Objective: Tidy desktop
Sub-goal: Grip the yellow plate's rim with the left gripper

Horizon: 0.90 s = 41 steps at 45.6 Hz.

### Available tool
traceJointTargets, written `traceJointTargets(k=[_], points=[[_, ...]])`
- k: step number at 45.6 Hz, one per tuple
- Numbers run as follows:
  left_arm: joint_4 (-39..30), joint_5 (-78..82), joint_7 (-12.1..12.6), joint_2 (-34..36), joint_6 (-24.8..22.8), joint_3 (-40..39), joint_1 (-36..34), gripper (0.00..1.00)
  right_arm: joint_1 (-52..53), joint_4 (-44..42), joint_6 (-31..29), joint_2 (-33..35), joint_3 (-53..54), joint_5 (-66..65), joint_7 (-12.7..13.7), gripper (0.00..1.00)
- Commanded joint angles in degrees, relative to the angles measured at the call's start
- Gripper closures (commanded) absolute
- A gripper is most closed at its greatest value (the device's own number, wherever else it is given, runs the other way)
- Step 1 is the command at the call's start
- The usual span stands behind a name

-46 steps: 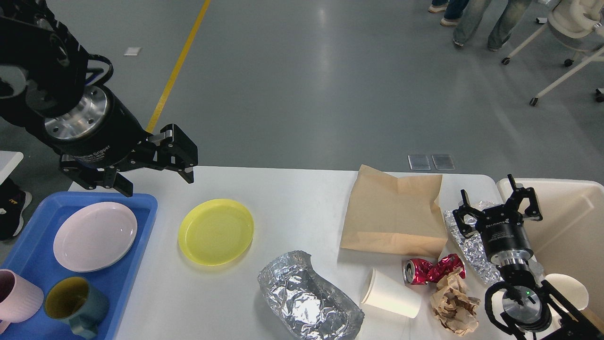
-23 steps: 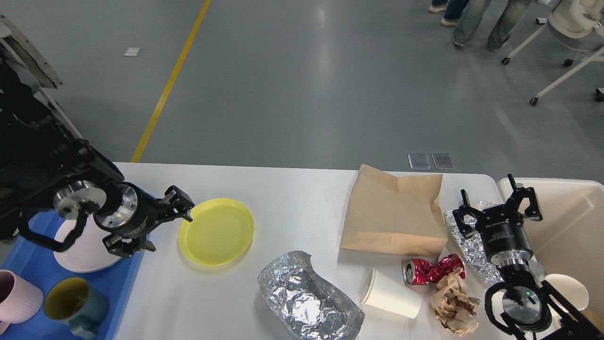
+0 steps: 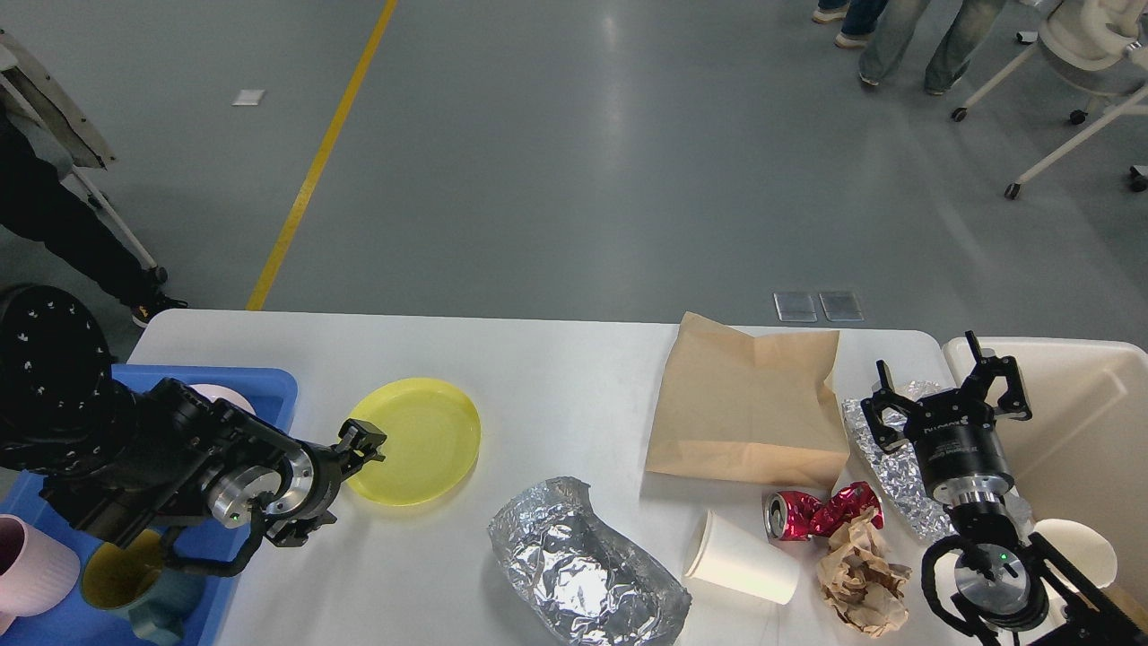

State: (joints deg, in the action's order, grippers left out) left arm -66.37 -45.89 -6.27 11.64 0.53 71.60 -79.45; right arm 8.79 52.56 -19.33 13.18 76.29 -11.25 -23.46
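Grey floor surrounds your white desk (image 3: pixel 556 377), which fills the lower view. At its left, your left pincer (image 3: pixel 354 475) sits low at the yellow plate's (image 3: pixel 417 440) near rim; its fingers are spread wide. This looks like the plate-grasping step: close on the rim next. Right pincer (image 3: pixel 946 395) hovers spread over foil (image 3: pixel 883 458).
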Motion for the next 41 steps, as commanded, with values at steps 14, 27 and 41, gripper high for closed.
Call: traceJointTargets(k=[14,27,41], points=[[5.4,1.8,2.1,0.4,1.3,-5.5,4.7,0.14,0.0,0.0,0.0,0.0,0.0,0.0,0.0,0.00],[7.3,8.6,6.7,0.7,0.8,-10.4,6.1,0.33,0.0,0.0,0.0,0.0,0.0,0.0,0.0,0.00],[7.3,8.1,6.4,2.7,0.7,-11.8,6.2,0.56,0.0,0.0,0.0,0.0,0.0,0.0,0.0,0.00]])
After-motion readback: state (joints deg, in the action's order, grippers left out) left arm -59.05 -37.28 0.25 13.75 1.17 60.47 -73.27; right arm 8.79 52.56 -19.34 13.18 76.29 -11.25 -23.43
